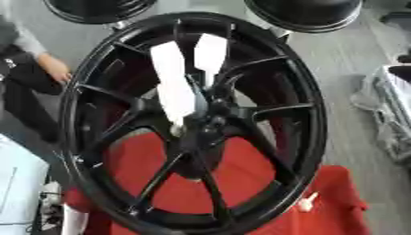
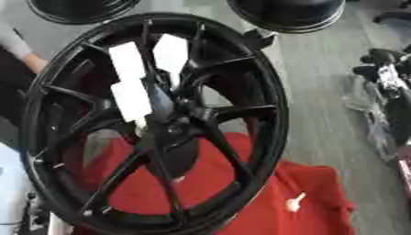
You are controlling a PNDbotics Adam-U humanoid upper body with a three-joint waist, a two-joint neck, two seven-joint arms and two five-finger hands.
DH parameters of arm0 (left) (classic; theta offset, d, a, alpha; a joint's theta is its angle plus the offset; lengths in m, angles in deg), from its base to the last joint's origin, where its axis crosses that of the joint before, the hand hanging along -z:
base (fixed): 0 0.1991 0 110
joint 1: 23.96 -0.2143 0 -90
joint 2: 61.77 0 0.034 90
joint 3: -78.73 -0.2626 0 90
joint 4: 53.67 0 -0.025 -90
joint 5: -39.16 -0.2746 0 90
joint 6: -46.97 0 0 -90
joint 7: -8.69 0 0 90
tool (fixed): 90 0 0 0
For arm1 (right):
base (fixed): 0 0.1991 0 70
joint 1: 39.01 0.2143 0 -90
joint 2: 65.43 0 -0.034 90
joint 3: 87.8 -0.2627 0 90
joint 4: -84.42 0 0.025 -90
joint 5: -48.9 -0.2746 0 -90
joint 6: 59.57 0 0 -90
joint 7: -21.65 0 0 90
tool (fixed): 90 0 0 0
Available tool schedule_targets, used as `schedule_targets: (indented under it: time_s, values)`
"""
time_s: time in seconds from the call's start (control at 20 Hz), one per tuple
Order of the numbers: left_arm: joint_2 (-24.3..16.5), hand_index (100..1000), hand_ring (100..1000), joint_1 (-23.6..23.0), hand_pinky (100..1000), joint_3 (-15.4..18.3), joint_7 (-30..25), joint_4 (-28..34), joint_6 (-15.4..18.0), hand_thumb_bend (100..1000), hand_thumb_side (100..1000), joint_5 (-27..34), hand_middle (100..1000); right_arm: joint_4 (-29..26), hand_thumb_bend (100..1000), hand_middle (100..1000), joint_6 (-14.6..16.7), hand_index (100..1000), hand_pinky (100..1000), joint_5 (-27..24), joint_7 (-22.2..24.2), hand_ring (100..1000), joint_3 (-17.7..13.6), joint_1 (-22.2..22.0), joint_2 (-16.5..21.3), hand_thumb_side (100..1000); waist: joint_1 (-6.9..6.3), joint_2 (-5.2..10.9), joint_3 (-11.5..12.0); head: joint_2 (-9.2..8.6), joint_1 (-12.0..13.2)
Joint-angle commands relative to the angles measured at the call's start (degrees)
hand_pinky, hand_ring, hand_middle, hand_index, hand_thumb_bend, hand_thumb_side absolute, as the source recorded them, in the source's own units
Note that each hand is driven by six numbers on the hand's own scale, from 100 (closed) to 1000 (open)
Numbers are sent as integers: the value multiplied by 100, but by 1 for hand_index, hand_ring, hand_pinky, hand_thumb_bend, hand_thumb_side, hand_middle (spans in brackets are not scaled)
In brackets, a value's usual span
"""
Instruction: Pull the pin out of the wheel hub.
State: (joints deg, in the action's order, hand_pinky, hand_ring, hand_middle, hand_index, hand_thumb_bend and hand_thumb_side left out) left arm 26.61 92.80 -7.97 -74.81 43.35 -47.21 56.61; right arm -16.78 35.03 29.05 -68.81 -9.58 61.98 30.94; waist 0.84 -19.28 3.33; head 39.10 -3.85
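A big black spoked wheel (image 1: 96, 151) stands tilted and fills both views. Its hub (image 1: 205, 123) sits near the middle. I cannot make out whether there is a pin at the hub. Below the hub a dark rounded mass (image 1: 192, 160) hangs between the spokes, with a small pale spot at its lower end. Neither of my hands stands out anywhere against the black wheel. A person's hand (image 1: 56, 68) is at the wheel's left rim.
A red cloth (image 1: 337, 193) lies under and behind the wheel, with a small white object (image 1: 308, 202) on it at the lower right. Two more black wheels (image 1: 305, 13) stand at the top. Wrapped items (image 1: 393, 105) lie on the grey floor at the right.
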Motion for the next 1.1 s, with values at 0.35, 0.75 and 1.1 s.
schedule_targets:
  time_s: [0.35,0.75,1.1]
  values:
    - [-78,792,885,117,709,-12,-22,61,-5,100,755,-11,744,-50,100,668,21,730,889,27,8,690,-33,1,119,495,-13,146,-12,-61,-29]
    - [-464,799,889,495,713,-112,-132,288,112,100,701,27,757,-60,100,668,37,730,889,47,-25,690,-67,-52,130,497,-25,142,-45,-37,-169]
    - [-1789,823,899,1079,730,-546,-579,795,271,100,642,103,796,-92,100,668,49,730,889,110,-44,691,-82,-118,153,500,-67,128,-46,-49,-247]
